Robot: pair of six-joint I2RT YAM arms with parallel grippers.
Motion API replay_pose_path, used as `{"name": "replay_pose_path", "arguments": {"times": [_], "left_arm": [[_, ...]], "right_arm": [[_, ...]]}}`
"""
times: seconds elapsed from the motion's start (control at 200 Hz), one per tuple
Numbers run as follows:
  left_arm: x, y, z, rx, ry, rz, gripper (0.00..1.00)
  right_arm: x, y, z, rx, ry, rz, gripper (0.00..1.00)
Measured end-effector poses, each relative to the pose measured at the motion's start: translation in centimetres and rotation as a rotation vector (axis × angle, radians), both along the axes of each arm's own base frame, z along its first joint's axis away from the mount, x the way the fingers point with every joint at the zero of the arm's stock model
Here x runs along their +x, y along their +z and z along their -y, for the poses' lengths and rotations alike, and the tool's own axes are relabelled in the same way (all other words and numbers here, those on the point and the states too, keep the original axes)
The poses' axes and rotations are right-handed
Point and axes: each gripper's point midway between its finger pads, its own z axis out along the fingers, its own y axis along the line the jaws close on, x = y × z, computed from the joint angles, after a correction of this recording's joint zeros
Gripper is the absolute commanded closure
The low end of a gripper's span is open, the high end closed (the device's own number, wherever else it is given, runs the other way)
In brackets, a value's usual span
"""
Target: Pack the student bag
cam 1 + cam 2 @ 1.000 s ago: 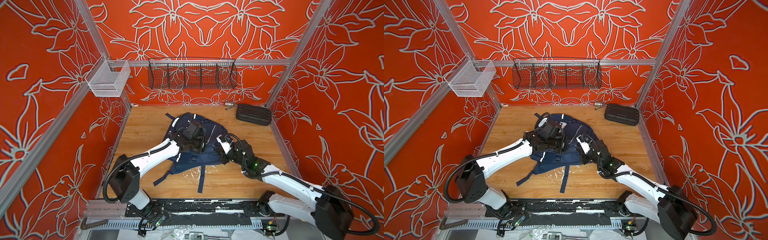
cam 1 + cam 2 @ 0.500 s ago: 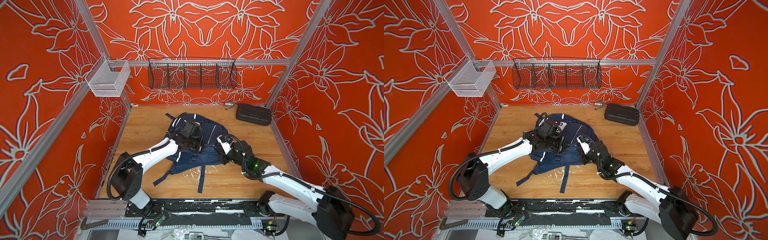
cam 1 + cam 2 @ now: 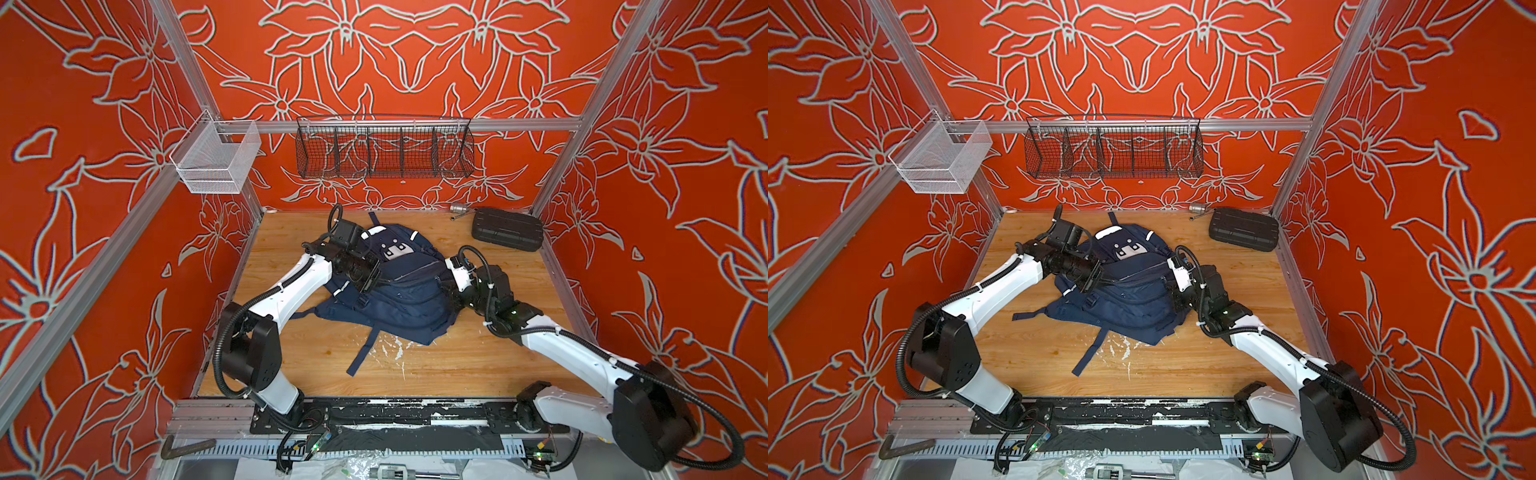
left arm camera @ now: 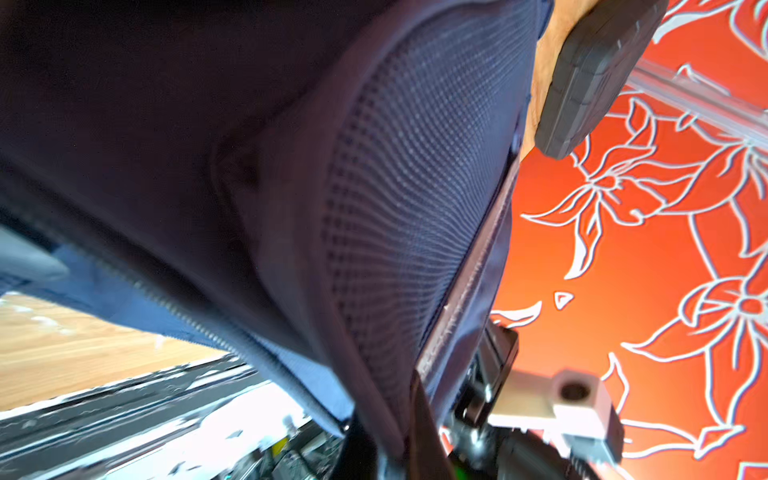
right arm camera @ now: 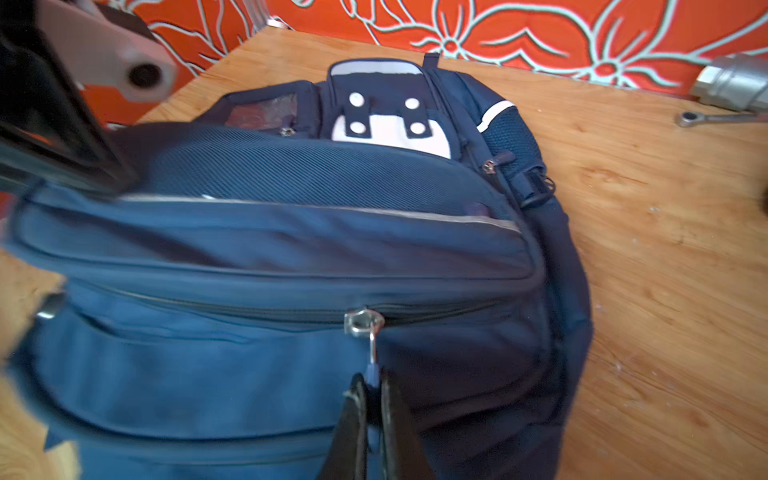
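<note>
We see the student bag (image 3: 411, 291) lying between the two pincers: the right pincer (image 5: 372, 386) pinches its zipper pull (image 5: 373, 353), and the left pincer (image 3: 371, 279) is pressed together on its fabric edge.

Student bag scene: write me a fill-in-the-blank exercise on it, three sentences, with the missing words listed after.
1. The right tool is shut on the ____ of the student bag.
2. The black case lies near the back ____ corner of the table.
3. The long divided wire basket on the back wall is ____ in colour.

Missing words: zipper pull; right; black.
</note>
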Motion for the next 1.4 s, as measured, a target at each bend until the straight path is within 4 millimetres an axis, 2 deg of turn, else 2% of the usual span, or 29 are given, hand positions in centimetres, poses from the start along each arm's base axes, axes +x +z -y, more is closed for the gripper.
{"name": "replay_pose_path", "arguments": {"times": [0.22, 0.445, 0.495, 0.555, 0.676, 0.776, 0.881, 0.981, 1.061, 1.126, 1.241, 1.401], "left_arm": [[2.1, 0.3, -3.9, -0.002, -0.033, -0.006, 1.00], [6.7, -0.5, -4.9, 0.022, -0.093, 0.011, 1.00], [7.5, -0.7, -5.0, 0.030, -0.103, 0.024, 0.79], [8.3, -0.7, -5.1, 0.039, -0.103, 0.043, 0.66], [9.3, -0.3, -6.2, 0.052, -0.044, 0.071, 0.58], [7.7, -0.1, -6.6, 0.067, 0.026, 0.050, 0.53], [4.8, 1.1, -4.9, 0.082, 0.067, 0.050, 0.49], [1.8, 2.6, -1.3, 0.058, 0.058, 0.066, 0.49], [0.0, 2.6, 1.5, 0.033, 0.039, 0.050, 0.49], [-0.6, 1.9, 2.7, 0.034, 0.047, 0.024, 0.49], [-1.0, 0.4, 3.8, 0.050, 0.084, -0.025, 0.49], [0.1, -1.5, 5.6, 0.052, 0.118, -0.059, 0.54]], "right_arm": [[-1.6, 1.7, -1.6, 0.023, 0.103, 0.049, 1.00], [-3.3, 2.1, -4.3, 0.023, 0.167, 0.135, 1.00], [-3.4, 2.0, -4.8, 0.026, 0.170, 0.142, 1.00], [-3.3, 1.9, -5.4, 0.026, 0.167, 0.150, 1.00], [-3.1, 0.6, -6.2, -0.001, 0.154, 0.129, 1.00], [-2.6, -0.2, -6.6, -0.018, 0.139, 0.114, 1.00], [-2.3, -0.1, -6.7, -0.017, 0.130, 0.118, 1.00], [-2.3, 0.0, -6.8, -0.014, 0.127, 0.119, 1.00], [-2.2, 0.0, -6.7, -0.015, 0.124, 0.118, 1.00], [-2.2, -0.1, -6.7, -0.015, 0.122, 0.116, 1.00], [-2.2, -0.1, -6.7, -0.012, 0.119, 0.112, 1.00], [-2.3, -0.1, -6.7, -0.011, 0.118, 0.109, 1.00]]}}
